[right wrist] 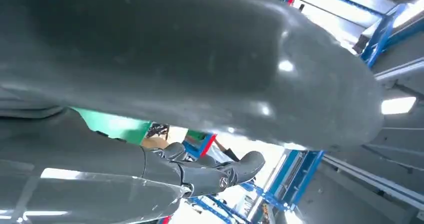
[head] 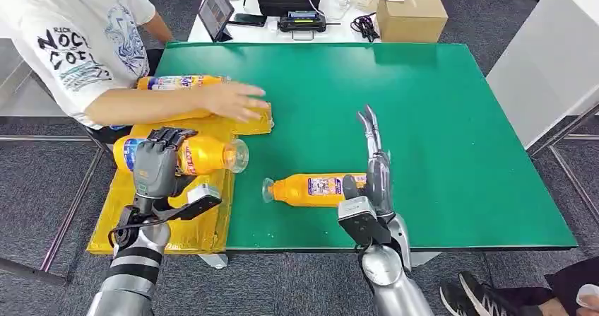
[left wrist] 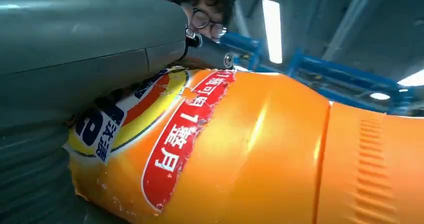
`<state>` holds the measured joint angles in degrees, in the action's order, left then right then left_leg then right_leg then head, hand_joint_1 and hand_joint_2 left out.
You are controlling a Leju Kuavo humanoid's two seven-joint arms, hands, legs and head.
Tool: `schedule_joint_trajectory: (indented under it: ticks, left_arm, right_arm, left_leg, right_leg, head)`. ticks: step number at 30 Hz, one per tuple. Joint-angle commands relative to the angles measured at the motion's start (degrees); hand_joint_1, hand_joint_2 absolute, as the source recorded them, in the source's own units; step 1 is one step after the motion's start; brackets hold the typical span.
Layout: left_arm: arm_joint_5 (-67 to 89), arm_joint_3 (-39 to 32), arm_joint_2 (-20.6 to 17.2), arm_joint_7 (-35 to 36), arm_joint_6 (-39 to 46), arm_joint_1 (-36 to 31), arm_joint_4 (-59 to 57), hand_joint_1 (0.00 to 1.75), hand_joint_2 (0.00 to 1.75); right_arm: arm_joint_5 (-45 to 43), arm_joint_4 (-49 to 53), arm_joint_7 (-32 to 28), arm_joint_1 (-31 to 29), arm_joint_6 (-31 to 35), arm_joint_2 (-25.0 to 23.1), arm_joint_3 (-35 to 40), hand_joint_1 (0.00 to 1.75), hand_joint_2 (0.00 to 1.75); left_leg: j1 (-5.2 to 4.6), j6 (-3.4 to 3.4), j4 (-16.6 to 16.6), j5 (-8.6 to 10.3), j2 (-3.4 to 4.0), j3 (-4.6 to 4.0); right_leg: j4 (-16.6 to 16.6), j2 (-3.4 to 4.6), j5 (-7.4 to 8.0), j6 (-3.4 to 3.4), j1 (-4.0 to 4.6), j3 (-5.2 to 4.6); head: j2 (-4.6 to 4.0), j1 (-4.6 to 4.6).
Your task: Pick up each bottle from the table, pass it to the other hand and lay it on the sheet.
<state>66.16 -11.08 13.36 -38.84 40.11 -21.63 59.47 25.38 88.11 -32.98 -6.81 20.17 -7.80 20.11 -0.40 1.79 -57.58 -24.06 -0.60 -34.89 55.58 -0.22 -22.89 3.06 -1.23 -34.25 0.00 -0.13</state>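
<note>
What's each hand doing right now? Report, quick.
Left hand: grips an orange bottle above the yellow sheet.
Right hand: open, fingers straight, beside the second bottle on the table, holding nothing.

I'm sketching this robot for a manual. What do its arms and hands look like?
Both arms are silver metal, the left one with black ribbed bands. The left hand has a grey back and dark fingers, with a black cable looping beneath the wrist. The right hand has a grey ribbed cover and grey fingers.

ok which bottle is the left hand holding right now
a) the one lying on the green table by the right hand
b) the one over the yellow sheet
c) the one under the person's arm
b: the left hand grips an orange bottle above the yellow sheet.
</note>
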Motion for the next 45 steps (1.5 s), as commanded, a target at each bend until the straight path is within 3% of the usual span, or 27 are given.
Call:
schedule_joint_trajectory:
  ticks: [1, 3, 5, 11, 30, 31, 32, 33, 35, 36, 45]
  left_arm:
    - [14.71, -5.36, -1.21, 7.27, -0.11, -2.77, -5.63, 1.75, 1.75]
    - [17.47, -4.4, -3.44, 8.77, -0.62, -1.26, -7.12, 1.75, 1.75]
    - [21.46, -1.83, -5.49, 14.36, -0.11, -3.65, -15.78, 1.75, 1.75]
    - [16.82, 4.96, -9.81, 19.8, -3.03, -9.68, -34.83, 1.75, 1.75]
    - [14.13, 8.68, -10.07, 23.27, -15.69, -13.88, -37.85, 1.75, 1.75]
    - [14.38, 9.51, -10.13, 24.04, -16.04, -14.02, -37.79, 1.69, 1.75]
    - [14.19, 9.75, -9.98, 24.28, -17.5, -14.34, -38.18, 0.1, 1.75]
    - [13.35, 9.5, -9.79, 24.12, -18.98, -14.74, -38.24, 0.0, 1.75]
    - [10.57, 8.58, -9.46, 22.44, -23.1, -15.22, -38.33, 0.0, 1.75]
    - [9.57, 8.42, -9.42, 21.81, -24.43, -15.26, -38.29, 0.0, 0.0]
    - [0.24, 8.03, -10.57, 17.41, -36.97, -15.12, -38.03, 0.0, 0.0]
  right_arm:
    - [-0.68, -1.74, -0.67, -1.54, 0.17, 1.39, -1.8, 0.0, 0.0]
    - [-1.05, -1.43, -0.75, -1.19, -0.59, 2.47, -2.99, 0.0, 0.0]
    - [-0.51, -1.9, -0.08, -0.8, -0.84, 2.42, -3.39, 0.0, 0.0]
    - [1.1, -5.37, 2.36, -0.87, -3.72, 2.49, -5.29, 0.0, 0.0]
    - [4.85, -7.15, 4.32, -3.81, -6.67, 1.4, -1.09, 0.0, 0.0]
    - [4.72, -7.09, 4.3, -3.86, -6.77, 1.38, -0.83, 0.0, 0.0]
    - [4.68, -6.9, 4.29, -3.89, -6.81, 1.36, -0.71, 0.0, 0.0]
    - [4.66, -6.75, 4.3, -3.92, -6.8, 1.31, -0.6, 0.0, 0.0]
    - [4.63, -6.79, 4.3, -4.13, -6.8, 1.41, -0.44, 0.0, 0.0]
    - [4.38, -6.82, 4.49, -4.19, -6.83, 1.36, -0.53, 0.0, 1.75]
    - [3.02, -9.44, 4.9, -5.57, -6.6, 1.38, -0.84, 0.0, 1.75]
  left_leg:
    - [0.13, -0.12, -0.06, -0.16, 0.11, 0.26]
    - [0.04, -0.07, 0.06, -0.06, 0.06, 0.2]
    - [0.05, -0.09, 0.06, -0.06, 0.07, 0.22]
    - [0.11, -0.14, 0.1, -0.05, -0.12, 0.37]
    - [0.05, -0.16, 0.04, 0.06, -0.07, 0.37]
    - [0.11, -0.21, 0.01, 0.03, 0.02, 0.41]
    - [0.05, -0.18, 0.05, 0.11, -0.07, 0.39]
    - [0.07, -0.19, 0.04, 0.11, -0.08, 0.41]
    - [0.09, -0.18, 0.02, 0.14, -0.11, 0.39]
    - [0.05, -0.15, 0.03, 0.18, -0.19, 0.35]
    - [0.05, -0.19, 0.06, 0.19, -0.09, 0.45]
  right_leg:
    - [-0.02, 0.07, -0.1, -0.15, 0.14, 0.29]
    - [-0.05, 0.03, -0.04, -0.1, 0.05, 0.21]
    - [-0.07, 0.03, -0.04, -0.11, 0.05, 0.23]
    - [-0.12, -0.16, -0.08, -0.17, 0.12, 0.43]
    - [-0.01, 0.03, 0.01, -0.12, 0.05, 0.42]
    - [-0.01, 0.11, 0.01, -0.18, 0.11, 0.45]
    - [-0.03, 0.03, 0.03, -0.13, 0.05, 0.45]
    - [-0.02, 0.03, 0.04, -0.17, 0.07, 0.47]
    - [-0.02, 0.01, 0.06, -0.23, 0.09, 0.47]
    - [-0.01, -0.05, 0.11, -0.23, 0.05, 0.42]
    - [-0.03, 0.05, 0.12, -0.25, 0.04, 0.51]
  head:
    - [0.0, 0.0]
    - [0.0, 0.02]
    - [0.0, 0.02]
    - [0.0, 0.0]
    - [0.0, 0.02]
    - [0.0, 0.02]
    - [0.0, 0.0]
    - [0.0, 0.02]
    - [0.0, 0.02]
    - [0.0, 0.0]
    - [0.0, 0.02]
